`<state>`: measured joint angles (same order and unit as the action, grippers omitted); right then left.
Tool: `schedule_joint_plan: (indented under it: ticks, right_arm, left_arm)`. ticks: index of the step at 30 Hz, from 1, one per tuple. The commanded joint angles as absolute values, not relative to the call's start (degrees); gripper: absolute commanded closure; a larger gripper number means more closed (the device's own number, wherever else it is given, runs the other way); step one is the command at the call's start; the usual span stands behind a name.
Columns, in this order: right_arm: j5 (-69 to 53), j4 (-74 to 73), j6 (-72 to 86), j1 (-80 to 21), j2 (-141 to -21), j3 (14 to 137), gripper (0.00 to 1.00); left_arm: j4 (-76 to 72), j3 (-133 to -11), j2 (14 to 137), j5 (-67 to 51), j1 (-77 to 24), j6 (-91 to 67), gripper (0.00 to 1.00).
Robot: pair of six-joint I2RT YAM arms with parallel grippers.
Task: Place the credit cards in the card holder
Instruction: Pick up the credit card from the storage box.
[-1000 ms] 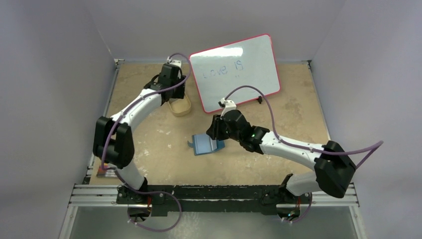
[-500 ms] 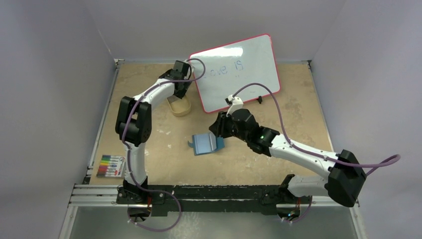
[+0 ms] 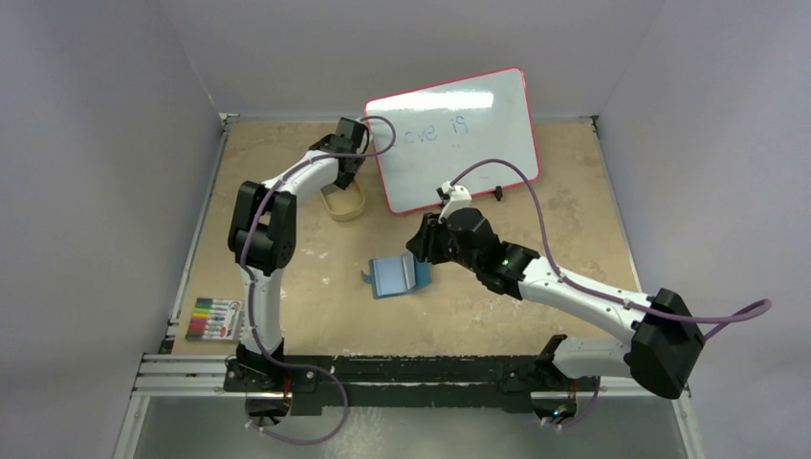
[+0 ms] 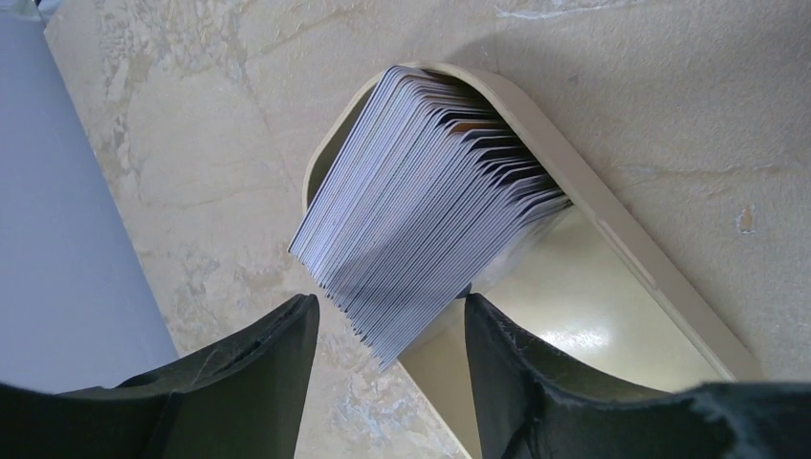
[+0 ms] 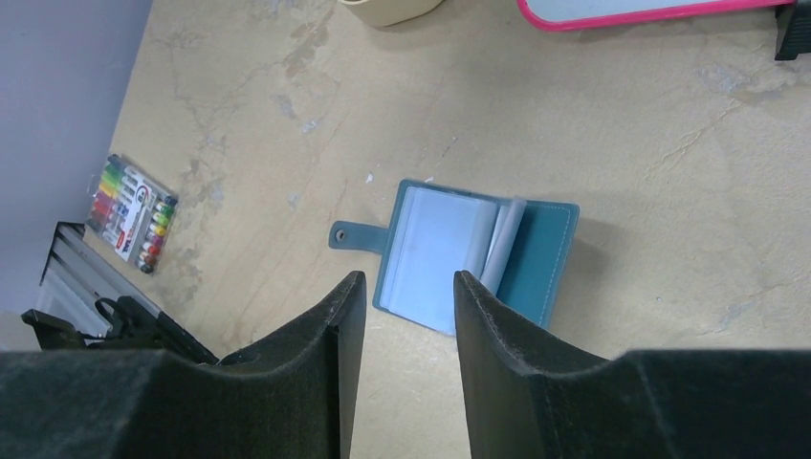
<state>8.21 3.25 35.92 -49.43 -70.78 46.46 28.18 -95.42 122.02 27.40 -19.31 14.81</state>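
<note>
At lower left the marker pack (image 3: 212, 318) lay uncovered, now that the left arm's elbow had swung clear of it. At upper left the left gripper (image 4: 390, 311) hung with fingers spread over the credit cards (image 4: 430, 191), which leaned in the tan tray (image 4: 669, 287). Mid-frame the card holder (image 5: 473, 253) lay open, unmoved, under the right gripper (image 5: 408, 282), its fingers apart and holding nothing

Glossy tan plastic tray (image 4: 633, 251), smooth cards (image 4: 430, 210), stitched matt card holder (image 5: 547, 260), mottled table (image 5: 622, 134)
</note>
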Motion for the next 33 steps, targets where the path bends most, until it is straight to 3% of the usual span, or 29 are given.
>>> schedule_joint_plan:
  ticks: [1, 9, 18, 29, 33]
  right_arm:
    - [9.8, 4.1, 35.4, -49.0, -69.0, 46.5, 0.58]
    - [9.6, 4.3, 35.5, -48.9, -69.3, 46.2, 0.58]
    - [9.4, 4.5, 35.6, -48.9, -68.9, 45.8, 0.57]
    - [8.5, 5.2, 36.0, -48.9, -68.1, 45.3, 0.57]
    - [6.7, 6.2, 36.1, -48.9, -68.2, 44.8, 0.57]
  left_arm:
    - [26.5, -98.1, 122.3, 30.4, -19.1, 16.6, 0.46]
    - [27.1, -98.3, 122.0, 31.4, -19.3, 17.2, 0.62]
    - [28.3, -99.6, 122.0, 31.9, -20.2, 17.4, 0.71]
    - [33.3, -101.6, 120.1, 30.2, -21.0, 15.1, 0.95]
    - [38.7, -102.4, 117.5, 27.9, -21.5, 11.1, 0.99]
